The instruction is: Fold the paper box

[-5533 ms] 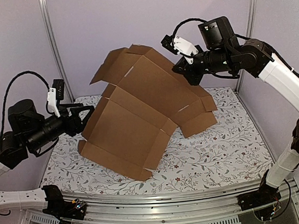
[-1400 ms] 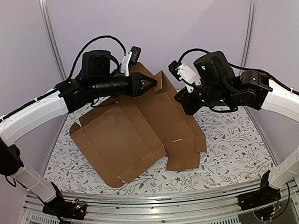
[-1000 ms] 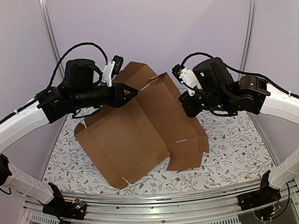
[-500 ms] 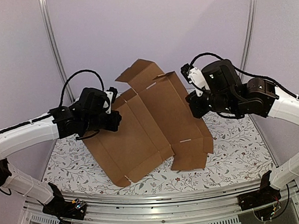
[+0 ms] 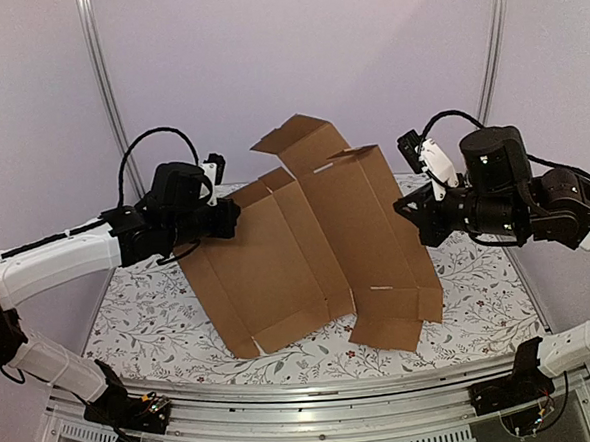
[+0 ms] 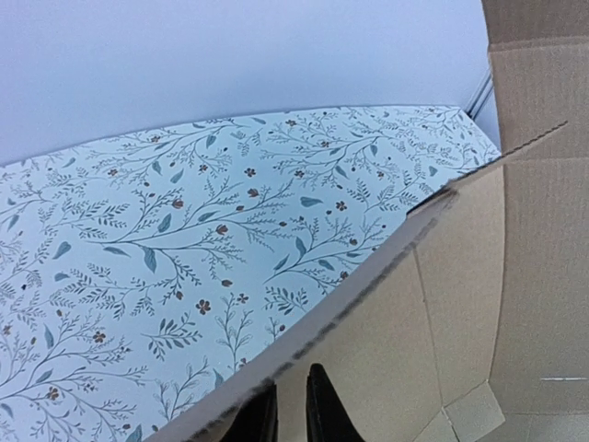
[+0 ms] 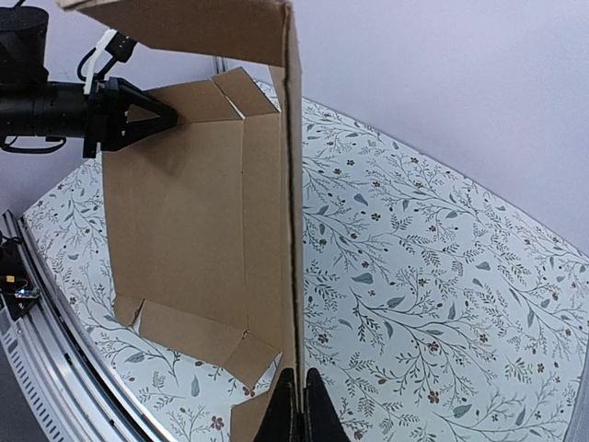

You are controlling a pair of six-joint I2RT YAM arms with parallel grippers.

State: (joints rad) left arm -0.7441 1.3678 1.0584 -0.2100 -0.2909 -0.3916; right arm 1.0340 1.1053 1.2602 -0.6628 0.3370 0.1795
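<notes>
The paper box [image 5: 316, 240] stands tilted on the tabletop [image 5: 480, 290]; left jaws are at its left panel, empty, right jaws clamp its right wall.

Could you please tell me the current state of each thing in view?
Box: not yet formed, flaps open, held up tilted, lower edge at the table.
Left gripper: nearly shut, empty, at the box's left panel.
Right gripper: shut on the box's right edge.
</notes>
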